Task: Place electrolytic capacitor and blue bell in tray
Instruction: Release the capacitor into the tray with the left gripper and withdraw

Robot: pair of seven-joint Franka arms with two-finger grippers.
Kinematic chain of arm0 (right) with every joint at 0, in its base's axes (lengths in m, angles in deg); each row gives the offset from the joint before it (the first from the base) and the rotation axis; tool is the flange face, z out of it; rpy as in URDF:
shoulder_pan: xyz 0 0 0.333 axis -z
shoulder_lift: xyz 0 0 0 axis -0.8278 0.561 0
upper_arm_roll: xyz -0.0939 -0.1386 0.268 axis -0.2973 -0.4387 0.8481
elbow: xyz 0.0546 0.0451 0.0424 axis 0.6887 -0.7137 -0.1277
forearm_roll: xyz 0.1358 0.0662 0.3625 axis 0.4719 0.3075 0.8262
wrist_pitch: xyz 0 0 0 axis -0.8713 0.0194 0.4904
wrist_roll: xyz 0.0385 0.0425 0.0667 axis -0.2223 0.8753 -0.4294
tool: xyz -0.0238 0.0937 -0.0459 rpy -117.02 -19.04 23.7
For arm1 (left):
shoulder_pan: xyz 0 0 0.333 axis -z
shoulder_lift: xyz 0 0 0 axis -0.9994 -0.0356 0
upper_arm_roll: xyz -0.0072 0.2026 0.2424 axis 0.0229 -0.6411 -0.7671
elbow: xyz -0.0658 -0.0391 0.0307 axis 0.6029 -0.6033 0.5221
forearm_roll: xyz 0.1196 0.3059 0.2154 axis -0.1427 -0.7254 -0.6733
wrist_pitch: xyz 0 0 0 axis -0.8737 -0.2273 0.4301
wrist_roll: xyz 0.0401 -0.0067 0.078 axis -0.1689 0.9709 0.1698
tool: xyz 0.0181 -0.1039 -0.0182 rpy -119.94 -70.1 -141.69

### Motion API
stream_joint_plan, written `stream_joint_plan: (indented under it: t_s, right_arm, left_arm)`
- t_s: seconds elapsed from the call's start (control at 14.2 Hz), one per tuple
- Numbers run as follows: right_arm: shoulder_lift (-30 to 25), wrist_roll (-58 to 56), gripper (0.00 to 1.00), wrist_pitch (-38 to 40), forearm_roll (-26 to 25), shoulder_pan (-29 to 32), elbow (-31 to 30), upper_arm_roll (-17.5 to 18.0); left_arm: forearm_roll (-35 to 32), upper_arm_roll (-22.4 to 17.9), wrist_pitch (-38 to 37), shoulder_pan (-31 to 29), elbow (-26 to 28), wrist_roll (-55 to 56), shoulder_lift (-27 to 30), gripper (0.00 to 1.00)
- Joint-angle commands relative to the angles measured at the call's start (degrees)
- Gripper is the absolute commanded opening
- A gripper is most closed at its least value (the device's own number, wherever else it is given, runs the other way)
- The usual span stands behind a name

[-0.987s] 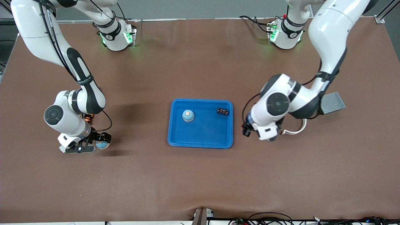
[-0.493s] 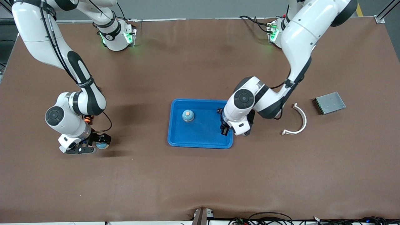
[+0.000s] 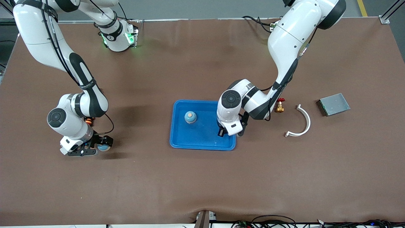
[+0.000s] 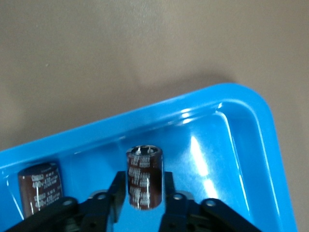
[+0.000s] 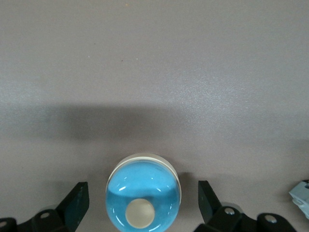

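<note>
Swung in from the table's left-arm end, the left gripper (image 4: 140,203) now releases a capacitor (image 4: 144,176) over the tray (image 3: 177,139) at its 3 o'clock side, while the right gripper (image 5: 142,203) straddles the bell (image 5: 143,191), fingers wide, still outside.

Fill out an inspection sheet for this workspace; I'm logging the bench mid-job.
Surface: brown mat covers the table.
Job's things: blue tray mid-table, holding one bell and one capacitor; second bell on the mat toward the right arm's end.
Clutter: grey box, white curved strip, brass valve toward the left arm's end.
Grippers: left gripper opening to release a capacitor over the tray; right gripper open around the second bell.
Cables: bundle at the table's near edge.
Surroundings: grey floor and metal frame beyond the table.
</note>
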Motion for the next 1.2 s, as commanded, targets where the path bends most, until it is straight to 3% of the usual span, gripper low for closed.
stream_joint_plan:
  t_s: [0.0,0.28,0.42,0.49,0.92,1.13]
  right_arm:
    - [1.1,-1.0,1.0,-0.2,-0.3,1.2,1.3,1.1]
    - [1.7,-1.6,0.64,-0.3,-0.3,1.2,1.4,1.1]
    - [1.7,-1.6,0.27,-1.1,-0.2,1.0,1.3,1.1]
    - [1.9,-1.6,0.01,-1.1,-0.2,0.9,1.3,1.1]
    - [1.5,-0.3,0.0,-0.1,0.1,-0.3,2.0,1.6]
    - [1.1,7.7,0.0,7.3,0.2,-3.0,5.4,1.6]
  left_arm:
    - [-0.5,-0.3,-0.1,0.4,-1.9,0.0,0.0,1.0]
    - [-1.3,-0.7,-2.5,-0.6,-3.5,-1.5,4.5,1.0]
    - [-2.4,-0.9,-5.0,-2.0,-3.7,-5.7,8.0,1.0]
    - [-2.4,-0.8,-6.2,-4.1,-3.6,-11.0,10.0,1.0]
    - [-4.8,-0.7,-13.4,-10.9,-3.4,-36.2,18.5,1.0]
    - [-4.2,-0.6,-19.3,-13.6,-3.5,-43.4,22.2,1.0]
